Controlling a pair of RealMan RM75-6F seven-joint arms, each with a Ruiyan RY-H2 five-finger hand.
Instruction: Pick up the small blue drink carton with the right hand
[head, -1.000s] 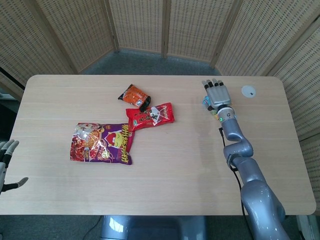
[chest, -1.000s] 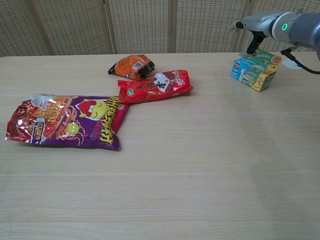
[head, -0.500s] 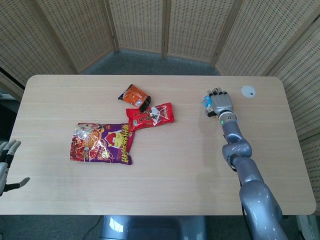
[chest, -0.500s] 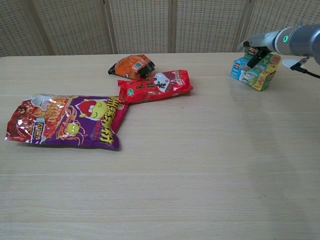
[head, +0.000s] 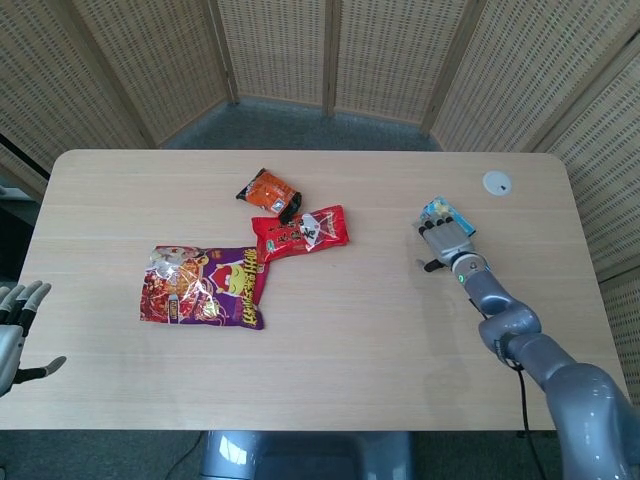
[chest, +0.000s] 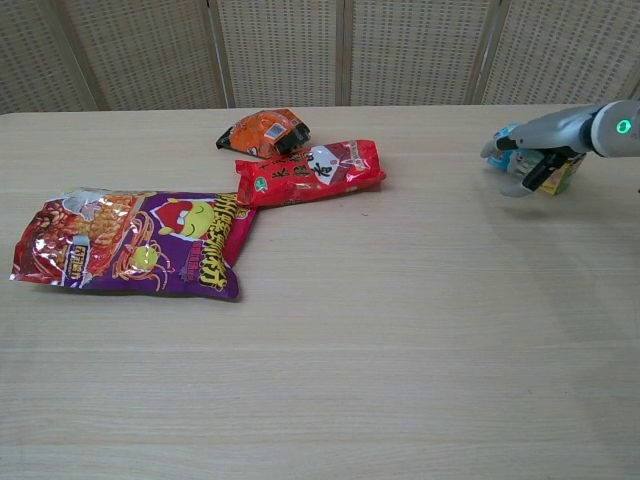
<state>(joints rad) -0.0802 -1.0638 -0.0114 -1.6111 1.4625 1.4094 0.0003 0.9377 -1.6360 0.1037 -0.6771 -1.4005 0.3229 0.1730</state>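
Where we compare with half a second ago: the right hand (head: 447, 240) has drawn nearer and rightward across the table, the small blue drink carton (head: 437, 209) moving with it.
Left hand (head: 14, 322): we see it only in the head view, over the table's left edge, fingers spread and holding nothing.
Purple snack bag (chest: 135, 243): flat on the left half of the table, unmoved since earlier.
Orange packet (head: 269, 190): far of the red packet (head: 301, 232), both unchanged.
Right hand: fingers open over the carton, not gripping it; whether the carton is clear of the wood we cannot tell.
Carton: under the open right hand, right of centre, only blue and yellow edges showing between the fingers (chest: 534, 169).
Surface: a pale wooden table (head: 330, 350) with rounded corners.
Room: woven wicker screens (head: 280, 45) stand behind.
Head view only: a small white disc (head: 497, 182) near the far right corner.
Both views: a green light (chest: 624, 126) on the right wrist.
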